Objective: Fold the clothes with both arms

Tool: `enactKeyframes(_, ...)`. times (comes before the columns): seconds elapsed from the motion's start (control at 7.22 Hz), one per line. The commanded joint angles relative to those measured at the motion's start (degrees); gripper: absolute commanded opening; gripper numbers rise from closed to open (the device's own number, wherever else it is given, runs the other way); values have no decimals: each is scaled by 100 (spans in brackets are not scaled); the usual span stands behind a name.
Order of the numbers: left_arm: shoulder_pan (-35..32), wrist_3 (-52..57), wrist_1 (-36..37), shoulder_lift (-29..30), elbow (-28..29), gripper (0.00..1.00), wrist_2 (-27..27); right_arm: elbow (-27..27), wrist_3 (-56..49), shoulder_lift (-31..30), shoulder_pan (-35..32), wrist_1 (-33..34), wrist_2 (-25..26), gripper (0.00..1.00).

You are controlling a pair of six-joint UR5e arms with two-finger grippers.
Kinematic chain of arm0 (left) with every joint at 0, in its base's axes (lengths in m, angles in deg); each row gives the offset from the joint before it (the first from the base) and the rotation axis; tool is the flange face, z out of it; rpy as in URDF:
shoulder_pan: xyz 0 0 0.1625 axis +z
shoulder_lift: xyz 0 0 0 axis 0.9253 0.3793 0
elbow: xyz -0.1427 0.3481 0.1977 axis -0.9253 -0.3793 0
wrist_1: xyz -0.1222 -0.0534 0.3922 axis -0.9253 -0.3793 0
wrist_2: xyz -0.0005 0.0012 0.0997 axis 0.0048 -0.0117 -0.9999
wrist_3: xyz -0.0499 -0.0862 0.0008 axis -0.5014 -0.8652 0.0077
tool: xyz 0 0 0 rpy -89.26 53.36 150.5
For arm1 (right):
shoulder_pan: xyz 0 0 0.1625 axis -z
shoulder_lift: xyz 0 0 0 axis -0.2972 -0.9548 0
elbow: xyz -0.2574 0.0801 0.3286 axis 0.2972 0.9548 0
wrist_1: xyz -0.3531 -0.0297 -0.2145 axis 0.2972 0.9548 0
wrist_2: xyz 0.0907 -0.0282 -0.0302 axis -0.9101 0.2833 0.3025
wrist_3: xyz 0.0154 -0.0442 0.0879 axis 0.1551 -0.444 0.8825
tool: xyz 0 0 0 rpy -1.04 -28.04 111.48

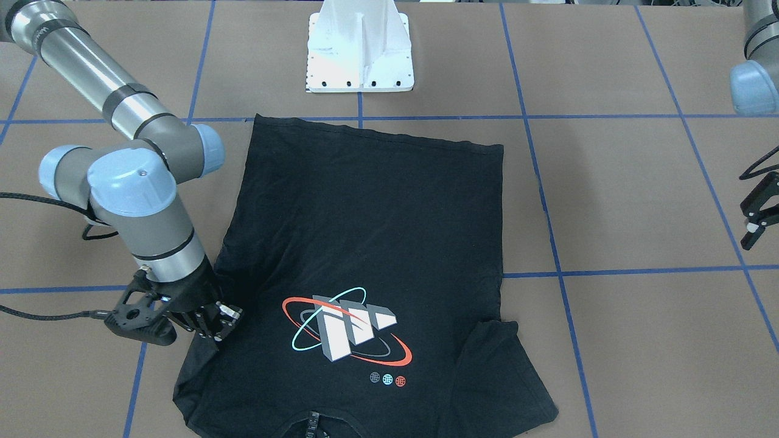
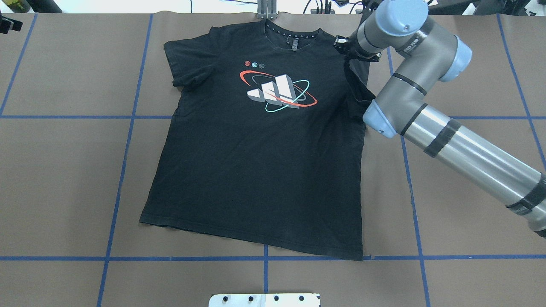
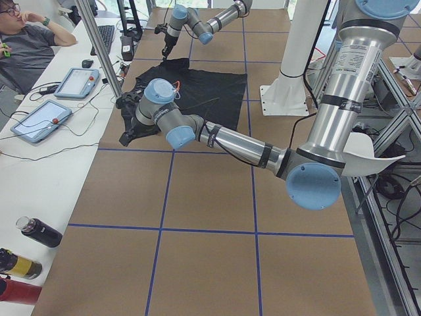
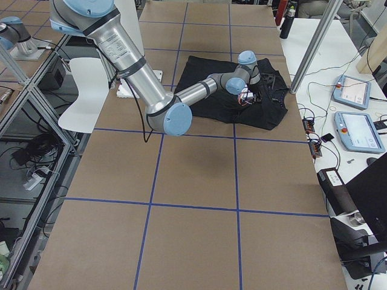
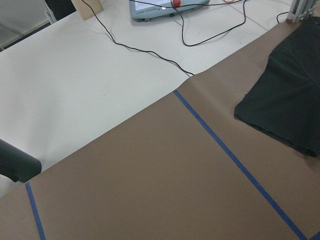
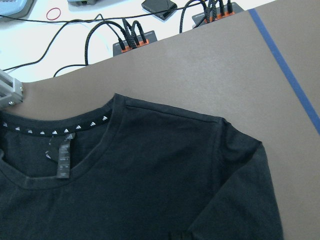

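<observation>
The black T-shirt (image 2: pixel 256 170) is being shown spread face-up across the middle of the bench (image 2: pixel 64 170), with its collar toward the top of the overhead frame. The right pincer (image 1: pixel 216 321) is being held low at the sleeve (image 2: pixel 356 87) in that frame's upper right; whether cloth is being pinched cannot be told. The left pincer (image 1: pixel 754 222) is being held spread, well apart from the shirt, at the right edge of the front-facing frame. The fabric is being judged light, limp and prone to bunching, so shoulder seams and hem corners are being favoured as holds.

Table (image 2: pixel 64 170): brown cover, blue tape grid. Black T-shirt (image 2: pixel 256 170) spread on it, graphic up, sleeve edge under right gripper (image 1: pixel 214 321). White pedestal base (image 1: pixel 360 55) well apart from that gripper, beyond hem.
</observation>
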Motion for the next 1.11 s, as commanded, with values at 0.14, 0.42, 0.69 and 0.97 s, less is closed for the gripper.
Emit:
enactKeyframes(0.14,0,-113,-3,0,-75,100,0,810,251,687,519,1,658,0)
enactKeyframes(0.42,52,-158,-3,53,-40,100,0,801,243,678,529,1,677,100)
enactKeyframes(0.69,227,-315,-116,175,12,100,-9,635,-2,713,258,140,364,100)
enactKeyframes(0.97,675,-1731,-336,717,605,100,-79,-318,-894,521,-286,1452,-471,100)
